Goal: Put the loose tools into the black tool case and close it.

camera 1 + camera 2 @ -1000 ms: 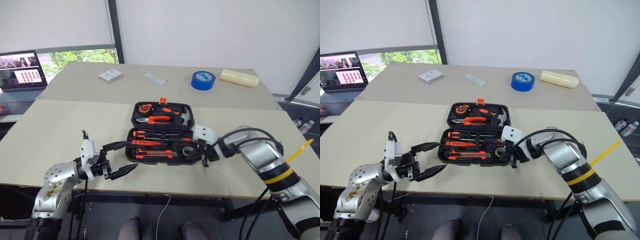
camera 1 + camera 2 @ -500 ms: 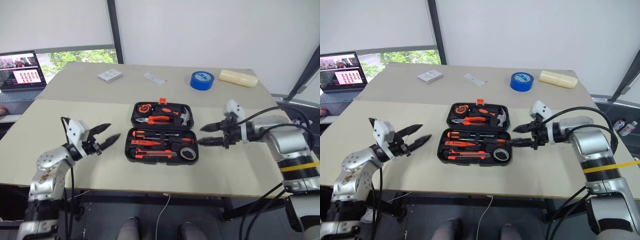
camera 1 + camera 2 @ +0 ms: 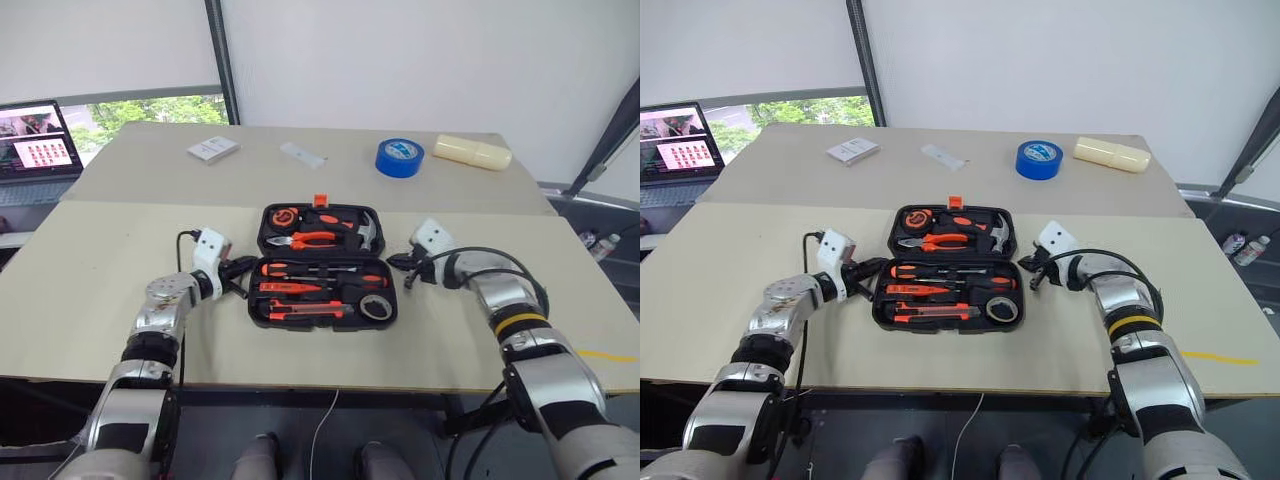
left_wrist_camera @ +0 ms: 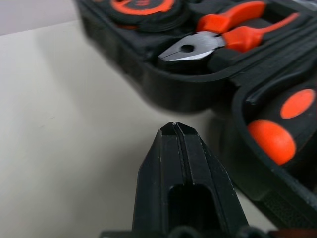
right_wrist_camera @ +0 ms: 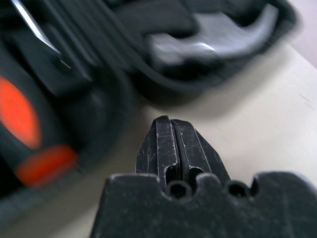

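Lying open on table (image 3: 90, 300): black tool case (image 3: 322, 268), centre, lid half far, tray half near; hinge line and long axis run L–R.
Far L: laptop (image 3: 35, 150) on a side surface, screen lit.
L gripper (image 3: 240, 268): fingers pressed together, nothing held; tip just beside case's L edge, near the hinge; points rightward at case. Touching or not: can't tell. L wrist view: tip (image 4: 174, 128) closed, over bare table, case wall just beyond it.
Far table, L part: white card pack (image 3: 213, 149); white flat strip (image 3: 302, 154).
Lid half, L to R: tape measure (image 3: 288, 215), orange-handled pliers (image 3: 315, 238) w/ nose pointing L, hammer head (image 3: 369, 231). Orange latch (image 3: 321, 201) at lid's far edge, mid.
Tray half: screwdrivers (image 3: 320, 268), handles black/orange, long axes L–R, parallel to hinge. Utility knife (image 3: 310, 308) along near edge, also L–R. Small whitish-grey tape roll (image 3: 376, 307) flat in R near corner.
R gripper (image 3: 402, 269): fingers shut, empty; tip just beside case's R edge near hinge, pointing leftward. R wrist view: closed tip (image 5: 171, 121) over table, just short of case wall.
Far table, R part: blue tape roll (image 3: 401, 157) flat; cream block (image 3: 472, 152) right of it, long axis L–R.
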Robot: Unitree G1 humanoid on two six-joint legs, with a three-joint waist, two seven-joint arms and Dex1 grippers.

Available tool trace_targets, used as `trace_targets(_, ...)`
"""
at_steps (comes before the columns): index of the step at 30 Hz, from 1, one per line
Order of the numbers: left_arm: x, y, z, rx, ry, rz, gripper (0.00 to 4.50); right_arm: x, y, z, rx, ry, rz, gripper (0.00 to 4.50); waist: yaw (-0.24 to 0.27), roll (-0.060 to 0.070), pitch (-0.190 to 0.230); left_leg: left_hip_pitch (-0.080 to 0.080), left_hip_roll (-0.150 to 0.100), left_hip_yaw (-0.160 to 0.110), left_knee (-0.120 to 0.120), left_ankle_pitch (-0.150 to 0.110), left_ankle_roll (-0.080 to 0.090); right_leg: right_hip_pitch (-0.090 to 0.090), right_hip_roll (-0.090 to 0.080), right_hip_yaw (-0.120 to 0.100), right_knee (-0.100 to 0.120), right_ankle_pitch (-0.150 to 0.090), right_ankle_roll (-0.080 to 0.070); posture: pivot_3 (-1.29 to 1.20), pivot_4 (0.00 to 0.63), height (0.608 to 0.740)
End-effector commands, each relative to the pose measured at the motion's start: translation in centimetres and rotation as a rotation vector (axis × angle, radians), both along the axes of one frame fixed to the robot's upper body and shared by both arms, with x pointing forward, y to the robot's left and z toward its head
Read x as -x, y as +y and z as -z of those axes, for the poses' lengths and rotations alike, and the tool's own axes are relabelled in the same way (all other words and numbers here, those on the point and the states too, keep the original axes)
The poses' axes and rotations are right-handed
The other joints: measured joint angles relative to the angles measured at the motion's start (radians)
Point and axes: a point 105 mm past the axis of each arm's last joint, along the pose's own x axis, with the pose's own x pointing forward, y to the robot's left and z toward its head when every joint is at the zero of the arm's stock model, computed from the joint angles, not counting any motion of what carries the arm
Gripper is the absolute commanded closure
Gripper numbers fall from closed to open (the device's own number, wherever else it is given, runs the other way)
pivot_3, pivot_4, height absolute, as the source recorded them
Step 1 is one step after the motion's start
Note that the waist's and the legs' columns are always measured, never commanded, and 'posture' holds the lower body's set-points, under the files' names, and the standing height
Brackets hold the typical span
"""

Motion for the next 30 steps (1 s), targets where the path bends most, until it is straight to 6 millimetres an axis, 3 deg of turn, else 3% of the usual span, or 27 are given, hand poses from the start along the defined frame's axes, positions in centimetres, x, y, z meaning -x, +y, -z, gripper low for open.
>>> trace_targets(1,0.2,-1.6,-1.6,-0.043,-0.071,0.130,4.50,1.3,1.7,-1.0,-0.035,0.026,-0.157,4.45,-0.001,0.000,0.000,0.000,0.000,0.000,0.000,0.000,0.000,0.000,0.000,0.000,0.000,0.000,0.000,0.00,0.150,0.740)
trace_targets(9,3.3,-0.3,-0.9,-0.051,-0.038,0.219,4.50,5.0,1.4,-0.3,-0.041,0.081,-0.204,4.45,-0.003,0.000,0.000,0.000,0.000,0.000,-0.003,0.000,0.000,-0.001,0.000,0.000,0.000,-0.001,0.000,0.00,0.150,0.740)
trace_targets(13,4.6,1.1,-0.8,-0.024,-0.003,0.163,4.50,4.9,-1.1,0.1,-0.025,0.069,-0.042,4.45,-0.008,0.000,0.000,0.000,0.000,0.000,-0.002,0.000,0.000,-0.001,0.000,0.000,0.001,-0.001,0.000,0.00,0.150,0.740)
trace_targets(14,5.1,1.6,-0.7,-0.018,0.017,0.156,4.24,5.1,-2.0,0.0,-0.043,0.094,0.002,4.49,-0.009,0.000,0.000,0.000,0.000,0.000,-0.001,0.000,0.000,-0.001,0.000,0.000,0.001,-0.001,0.000,0.00,0.150,0.740)
trace_targets(17,5.8,3.7,-0.7,-0.006,0.031,0.079,3.46,6.2,-3.6,-0.5,-0.045,0.144,0.035,3.72,-0.003,0.000,0.000,0.001,0.000,0.000,0.000,0.000,-0.001,0.000,-0.001,0.000,0.002,0.000,0.000,0.00,0.150,0.740)
trace_targets(20,5.3,5.6,-2.1,0.003,0.000,-0.020,2.20,6.3,-4.3,-2.6,-0.123,0.152,0.086,2.57,0.000,0.000,0.000,0.001,0.000,0.000,0.002,0.000,-0.001,0.000,-0.001,0.000,0.001,-0.001,0.000,0.00,0.150,0.740)
trace_targets(22,4.6,7.0,-2.6,-0.023,0.117,-0.126,1.33,6.1,-4.7,-4.3,-0.181,0.217,0.169,1.88,-0.002,0.000,0.000,0.001,0.001,0.000,0.002,0.000,-0.001,-0.001,-0.001,0.000,0.002,0.000,-0.001,0.00,0.150,0.740)
trace_targets(23,4.2,7.5,-2.5,-0.087,0.173,-0.176,0.90,6.0,-5.3,-4.2,-0.123,0.277,0.249,1.52,-0.003,0.000,0.001,0.001,0.001,-0.001,0.002,0.001,-0.001,-0.001,0.000,0.000,0.002,0.000,-0.001,0.00,0.150,0.740)
trace_targets(24,4.1,7.3,-2.7,-0.091,0.218,-0.187,0.56,6.0,-5.6,-4.1,-0.064,0.321,0.299,1.24,-0.005,0.000,0.001,0.001,0.001,-0.001,0.002,0.002,-0.002,-0.002,0.000,0.000,0.003,0.001,-0.002,0.00,0.150,0.740)
trace_targets(26,3.8,5.4,-3.8,-0.011,0.283,-0.130,0.00,5.7,-4.4,-5.1,-0.104,0.383,0.295,0.49,-0.007,0.000,0.001,0.000,0.001,-0.001,0.000,0.004,-0.002,-0.004,0.000,0.000,0.002,0.002,-0.001,0.00,0.150,0.740)
trace_targets(28,3.2,3.9,-4.5,0.037,0.325,-0.095,0.00,4.9,-3.1,-6.0,-0.179,0.442,0.300,0.06,-0.007,0.000,0.001,0.000,0.001,-0.001,0.000,0.004,-0.002,-0.005,-0.001,0.000,0.002,0.002,-0.001,0.00,0.150,0.740)
trace_targets(30,2.0,2.8,-4.8,0.074,0.360,-0.110,0.00,3.8,-2.4,-6.1,-0.205,0.475,0.338,0.06,-0.007,0.000,0.001,0.000,0.001,-0.001,0.000,0.004,-0.002,-0.005,0.000,0.000,0.002,0.002,-0.002,0.00,0.150,0.740)
